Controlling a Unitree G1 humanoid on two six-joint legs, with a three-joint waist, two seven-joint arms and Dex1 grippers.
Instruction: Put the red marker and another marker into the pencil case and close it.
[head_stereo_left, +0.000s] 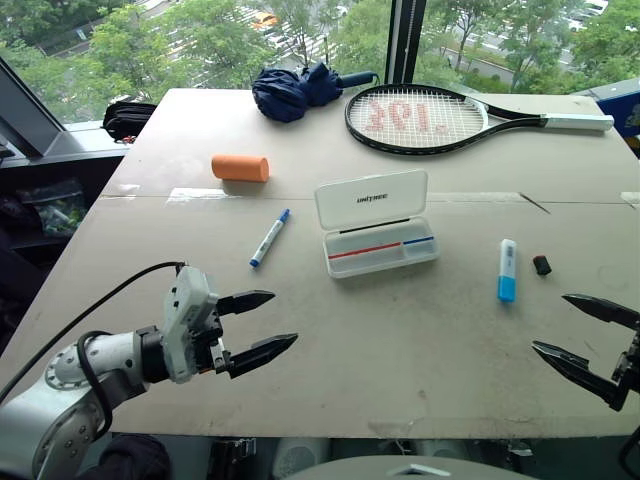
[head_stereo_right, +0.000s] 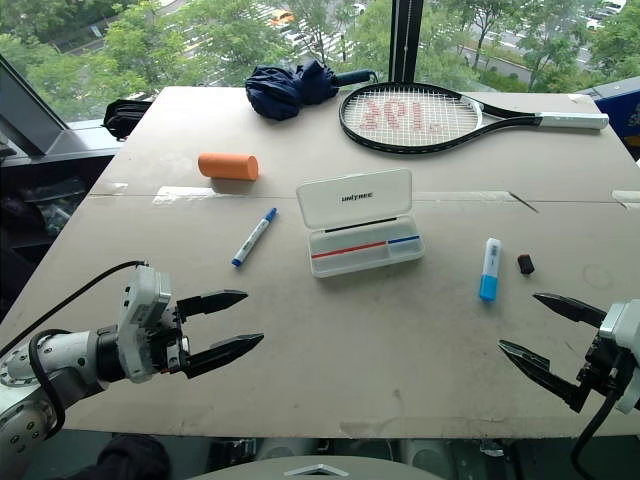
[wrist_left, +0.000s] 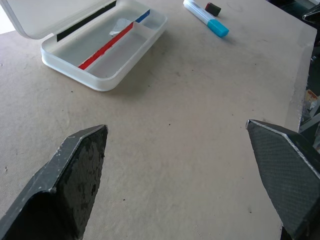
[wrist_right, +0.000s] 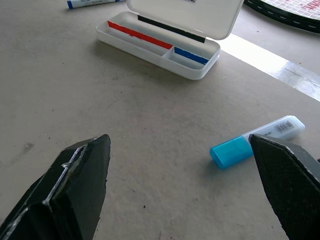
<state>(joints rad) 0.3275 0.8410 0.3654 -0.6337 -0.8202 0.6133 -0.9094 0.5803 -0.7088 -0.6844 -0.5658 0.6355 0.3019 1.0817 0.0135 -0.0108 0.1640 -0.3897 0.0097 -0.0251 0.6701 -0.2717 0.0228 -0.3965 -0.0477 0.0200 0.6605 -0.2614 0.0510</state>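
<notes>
The pencil case (head_stereo_left: 380, 240) lies open near the middle of the table (head_stereo_left: 400, 340), its lid (head_stereo_left: 371, 199) standing up at the far side with a small dark logo on it, and a thin red-and-blue line running along the inside of its tray. To its left, a little apart, lies a white marker with a blue cap (head_stereo_left: 269, 238), set at a slant. To its right, well apart, lies a shorter white marker with a light-blue cap (head_stereo_left: 507, 270), and just beside that marker sits a small black cap (head_stereo_left: 542, 265). The left gripper (head_stereo_left: 265, 325) hangs over the near left part of the table with its two black fingers spread wide and nothing between them. The right gripper (head_stereo_left: 575, 330) hangs over the near right edge, its fingers also spread wide and empty, near the light-blue marker but not touching it. On the far half of the table lie an orange cylinder (head_stereo_left: 240, 168), a folded dark-blue umbrella (head_stereo_left: 300, 88) and a tennis racket (head_stereo_left: 430, 118).
</notes>
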